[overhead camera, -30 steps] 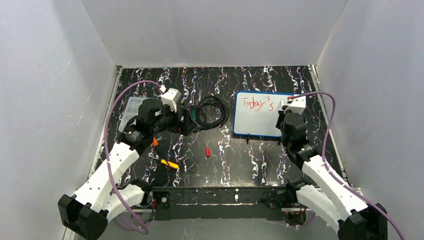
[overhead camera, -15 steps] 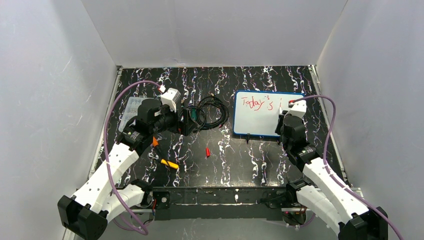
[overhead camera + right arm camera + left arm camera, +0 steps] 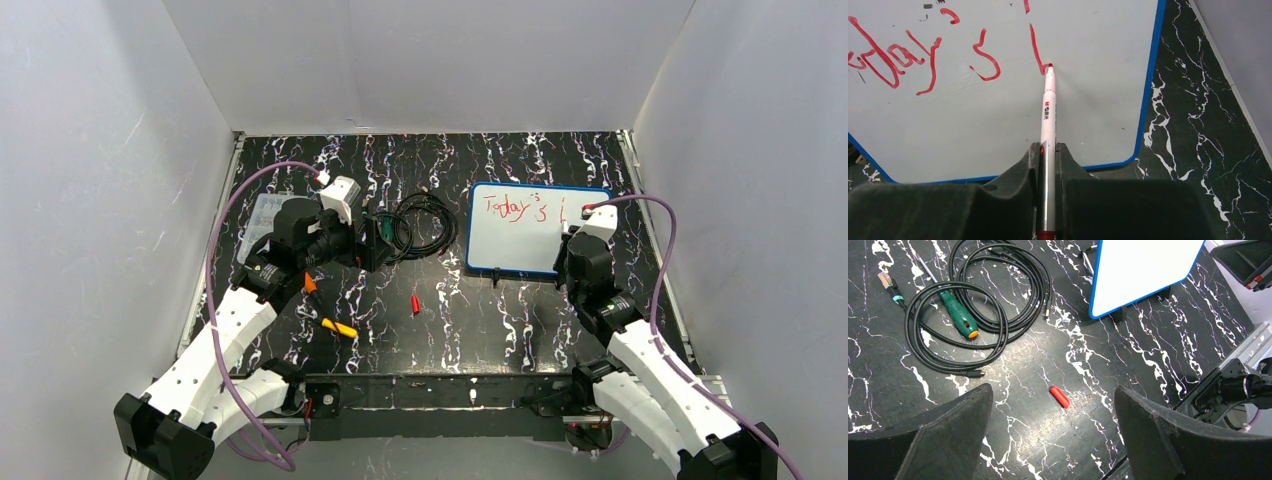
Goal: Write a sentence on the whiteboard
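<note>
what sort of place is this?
Probably a lab robot test cell: plain white walls box in a marbled table, left arm and right arm bolted at its near edge, loose props like a cable coil and whiteboard.

The whiteboard (image 3: pixel 515 245) at the table's (image 3: pixel 500 320) right rear, the cable coil (image 3: pixel 422 225) to its left.
The cable coil is laid just beside the board's left edge, with a screwdriver (image 3: pixel 959 315) lying across its loops; a small cap (image 3: pixel 415 304) is found before the coil, apart from it, and a plastic box (image 3: pixel 262 222) is placed at the far left. The sentence (image 3: pixel 515 207) is written on the board's upper part, and a marker (image 3: pixel 1048 110), clamped in the right gripper (image 3: pixel 1048 152), is touched to the board at the lettering's right end.
</note>
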Controlling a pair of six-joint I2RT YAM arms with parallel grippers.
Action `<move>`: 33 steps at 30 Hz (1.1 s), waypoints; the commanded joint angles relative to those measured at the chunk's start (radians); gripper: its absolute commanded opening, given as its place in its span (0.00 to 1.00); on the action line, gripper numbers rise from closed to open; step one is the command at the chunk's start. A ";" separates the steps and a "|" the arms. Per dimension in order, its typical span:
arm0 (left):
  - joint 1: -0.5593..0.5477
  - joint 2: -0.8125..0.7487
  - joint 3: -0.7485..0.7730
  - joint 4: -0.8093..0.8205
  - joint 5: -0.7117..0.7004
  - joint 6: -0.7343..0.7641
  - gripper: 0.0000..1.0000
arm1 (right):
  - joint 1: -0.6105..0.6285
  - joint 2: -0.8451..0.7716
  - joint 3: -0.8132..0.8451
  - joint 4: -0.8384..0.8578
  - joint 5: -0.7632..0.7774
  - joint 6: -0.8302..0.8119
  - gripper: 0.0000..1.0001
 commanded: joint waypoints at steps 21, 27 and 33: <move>0.004 -0.034 -0.007 -0.001 0.015 0.001 0.90 | -0.017 0.068 0.061 0.140 0.030 -0.093 0.01; 0.004 -0.034 -0.007 0.002 0.015 -0.001 0.90 | -0.017 0.042 0.041 0.059 0.008 -0.045 0.01; 0.004 -0.033 -0.009 0.003 0.022 -0.004 0.90 | -0.017 0.032 0.021 0.021 0.024 -0.011 0.01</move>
